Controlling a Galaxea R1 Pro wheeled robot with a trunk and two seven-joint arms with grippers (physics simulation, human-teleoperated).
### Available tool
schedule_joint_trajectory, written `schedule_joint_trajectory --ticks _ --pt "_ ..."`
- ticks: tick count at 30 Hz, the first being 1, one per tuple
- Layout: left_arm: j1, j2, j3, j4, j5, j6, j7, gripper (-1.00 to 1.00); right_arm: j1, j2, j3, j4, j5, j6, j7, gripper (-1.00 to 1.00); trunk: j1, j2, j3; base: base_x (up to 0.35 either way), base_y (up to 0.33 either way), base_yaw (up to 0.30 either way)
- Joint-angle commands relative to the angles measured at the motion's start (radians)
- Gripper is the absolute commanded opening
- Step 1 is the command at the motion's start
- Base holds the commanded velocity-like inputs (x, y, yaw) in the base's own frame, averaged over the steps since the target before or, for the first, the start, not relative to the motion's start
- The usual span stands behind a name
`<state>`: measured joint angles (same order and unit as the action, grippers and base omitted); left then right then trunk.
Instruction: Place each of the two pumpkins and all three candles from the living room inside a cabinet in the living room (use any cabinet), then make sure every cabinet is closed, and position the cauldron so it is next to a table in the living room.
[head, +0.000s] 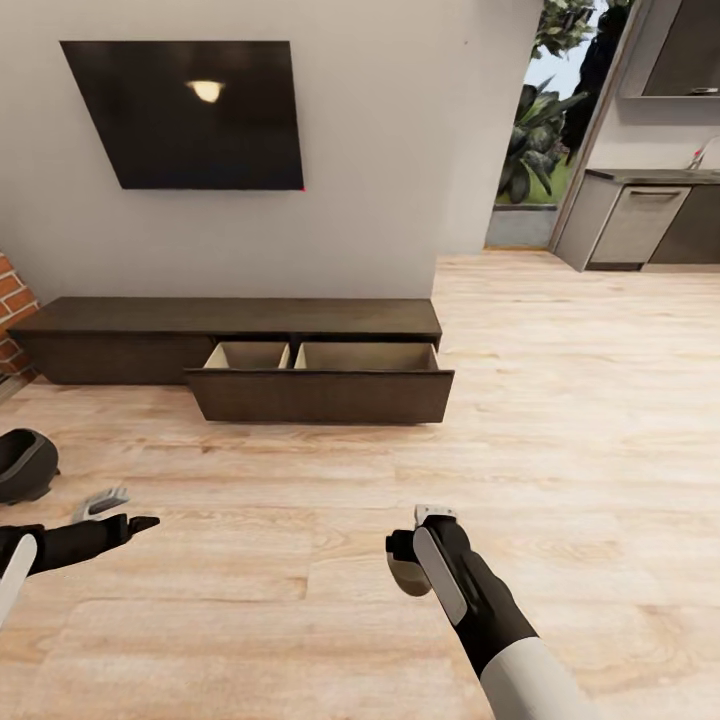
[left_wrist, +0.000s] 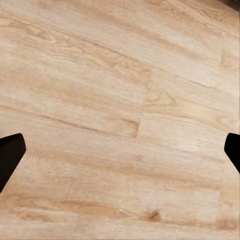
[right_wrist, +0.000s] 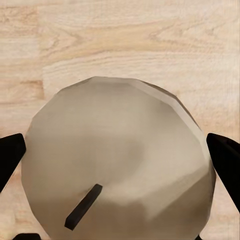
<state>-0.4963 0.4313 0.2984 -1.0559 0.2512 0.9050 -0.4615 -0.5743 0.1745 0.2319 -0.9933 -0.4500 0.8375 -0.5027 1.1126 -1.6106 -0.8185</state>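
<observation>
The right hand (head: 412, 560) is clenched around a candle (right_wrist: 120, 160). The open drawer (head: 365, 357) of the cabinet (head: 120, 330) lies at its twelve o'clock, well apart. The left hand (head: 120, 510) is released, empty.

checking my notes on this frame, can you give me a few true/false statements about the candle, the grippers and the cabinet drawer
1. The right gripper holds a candle. True.
2. The cabinet has every drawer shut. False: one wide drawer stands pulled out, its pale inside showing.
3. The left gripper carries a pumpkin. False: it is open and empty over the wood floor.
4. A dark screen hangs on the wall above the cabinet. True.
5. The candle already lies in the drawer. False: it is in the gripper, short of the cabinet.
</observation>
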Motion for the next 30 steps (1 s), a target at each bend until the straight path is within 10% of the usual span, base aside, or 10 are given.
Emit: schedule_joint_trajectory --ticks 1,24,30 --pt "-0.001 -0.001 0.003 -0.002 -0.001 0.005 0.001 1.00 0.000 0.000 0.001 -0.001 -0.010 0.002 -0.010 -1.00 0.001 0.000 -0.001 0.331 0.091 0.000" --pt "-0.001 -0.004 0.009 -0.013 0.010 0.005 -0.006 1.00 0.001 0.000 0.006 -0.010 -0.014 -0.002 -0.007 -1.00 0.001 0.000 -0.001 0.296 0.028 0.000" --pt "-0.001 0.004 0.106 -0.001 0.021 0.012 -0.208 1.00 0.001 0.000 0.003 -0.010 -0.015 0.002 -0.005 -1.00 0.001 0.000 -0.001 0.270 0.000 0.000"
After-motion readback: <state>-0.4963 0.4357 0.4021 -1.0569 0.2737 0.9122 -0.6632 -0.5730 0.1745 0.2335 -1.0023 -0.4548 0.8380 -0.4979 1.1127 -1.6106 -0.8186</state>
